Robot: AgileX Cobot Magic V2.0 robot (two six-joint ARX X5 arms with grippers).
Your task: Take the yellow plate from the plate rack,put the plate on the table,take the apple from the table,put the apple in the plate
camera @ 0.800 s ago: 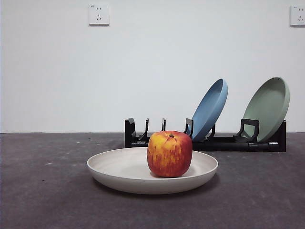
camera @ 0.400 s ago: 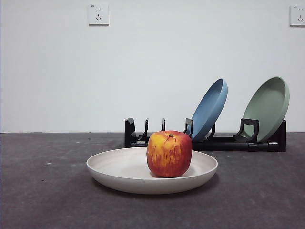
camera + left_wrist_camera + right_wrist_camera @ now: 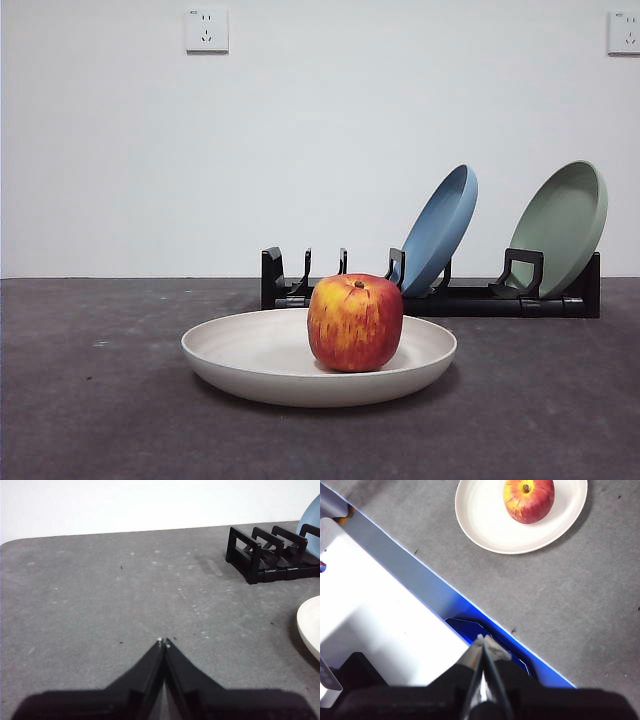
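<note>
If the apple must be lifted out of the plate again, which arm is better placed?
Probably the right. Its wrist view shows the whole yellow plate with the apple on it. The left wrist view shows only the plate's rim, no apple. Both the right gripper and left gripper are shut.

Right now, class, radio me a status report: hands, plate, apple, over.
Left hand and right hand shut, both empty, clear of the plate. Apple sits in yellow plate on table. Nothing in the way.

A dark grey mottled worktop [image 3: 100,400] carries a cream plate [image 3: 250,360] near the front and a long black plate rack [image 3: 470,300] behind it.
</note>
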